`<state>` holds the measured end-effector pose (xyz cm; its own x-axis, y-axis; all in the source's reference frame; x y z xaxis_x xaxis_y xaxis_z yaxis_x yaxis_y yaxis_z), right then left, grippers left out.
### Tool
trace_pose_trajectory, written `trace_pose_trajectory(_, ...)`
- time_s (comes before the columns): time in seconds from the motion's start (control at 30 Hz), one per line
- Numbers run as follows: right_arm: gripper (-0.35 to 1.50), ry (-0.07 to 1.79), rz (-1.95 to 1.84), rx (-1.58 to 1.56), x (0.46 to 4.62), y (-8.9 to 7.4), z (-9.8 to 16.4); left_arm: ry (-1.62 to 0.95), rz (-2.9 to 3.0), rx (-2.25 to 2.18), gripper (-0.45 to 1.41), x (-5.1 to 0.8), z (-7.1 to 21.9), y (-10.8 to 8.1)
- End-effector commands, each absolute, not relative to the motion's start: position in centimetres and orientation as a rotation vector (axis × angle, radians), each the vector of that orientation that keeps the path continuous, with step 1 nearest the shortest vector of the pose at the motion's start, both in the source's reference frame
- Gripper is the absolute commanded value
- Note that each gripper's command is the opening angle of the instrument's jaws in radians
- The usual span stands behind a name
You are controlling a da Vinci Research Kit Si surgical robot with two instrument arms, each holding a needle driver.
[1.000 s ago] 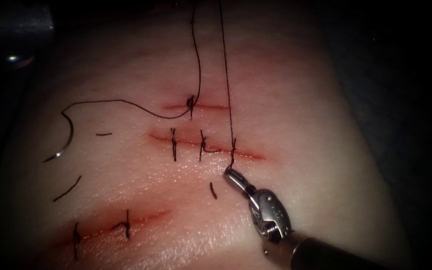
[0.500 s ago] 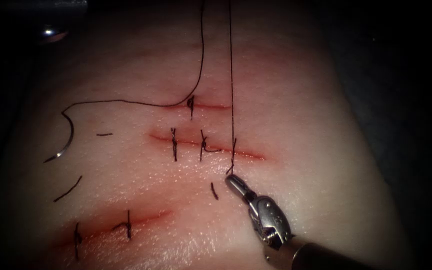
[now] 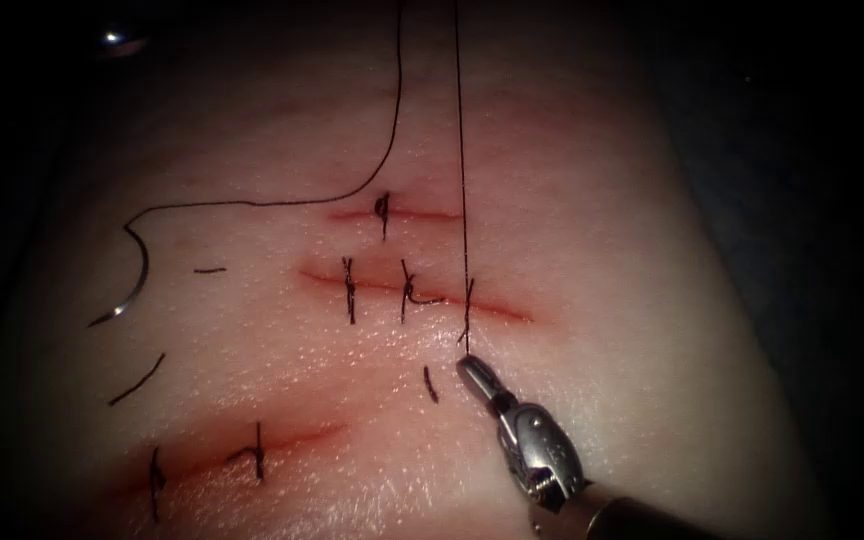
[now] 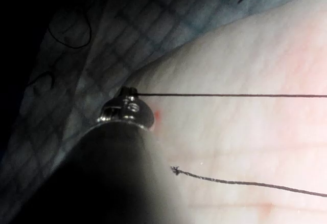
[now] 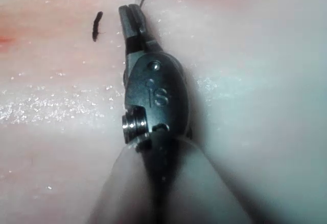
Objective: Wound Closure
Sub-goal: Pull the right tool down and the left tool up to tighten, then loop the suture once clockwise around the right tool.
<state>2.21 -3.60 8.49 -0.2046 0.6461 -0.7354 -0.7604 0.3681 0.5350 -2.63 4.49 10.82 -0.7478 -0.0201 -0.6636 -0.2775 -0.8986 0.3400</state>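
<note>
The right tool (image 3: 472, 370), jaws closed on the short thread tail, sits just below the middle cut (image 3: 492, 308). The left tool (image 4: 127, 106) holds the taut long strand (image 3: 460, 150) (opposing tension wants evenness). The needle (image 3: 130, 285) lies free, well left of that cut.

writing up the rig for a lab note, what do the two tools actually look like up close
The right arm's tool has slim, ridged silver metal jaws on a rounded steel wrist block marked with an "S", a round pivot pin at its side, and a dark shaft behind. The left arm's tool shows a small silver metal wrist piece with pins on a dark, smooth cylindrical shaft.
</note>
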Motion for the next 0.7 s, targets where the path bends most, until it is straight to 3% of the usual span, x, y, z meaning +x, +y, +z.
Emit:
trace_pose_trajectory(0.03, -0.35, 1.235, 1.281, -0.119, 2.30, -3.7, 8.6, 0.651, 2.736, -1.049, -0.45, -2.68, 10.8, 4.6)
trace_pose_trajectory(0.37, -0.35, 1.277, 1.287, -0.118, 2.30, -3.5, 8.5, 0.652, 2.750, -1.055, -0.45, -2.69, 10.7, 4.3)
trace_pose_trajectory(0.4, 0.17, 1.286, 1.291, -0.121, 2.30, -3.5, 8.5, 0.649, 2.754, -1.058, -0.45, -2.69, 10.7, 4.3)
trace_pose_trajectory(0.47, 0.79, 1.314, 1.299, -0.119, 2.29, -3.4, 8.5, 0.604, 2.780, -1.062, -0.45, -2.69, 10.5, 4.0)
trace_pose_trajectory(0.7, 1.10, 1.353, 1.277, -0.099, 2.22, -3.2, 8.3, 0.547, 2.837, -1.022, -0.45, -2.59, 10.0, 3.3)
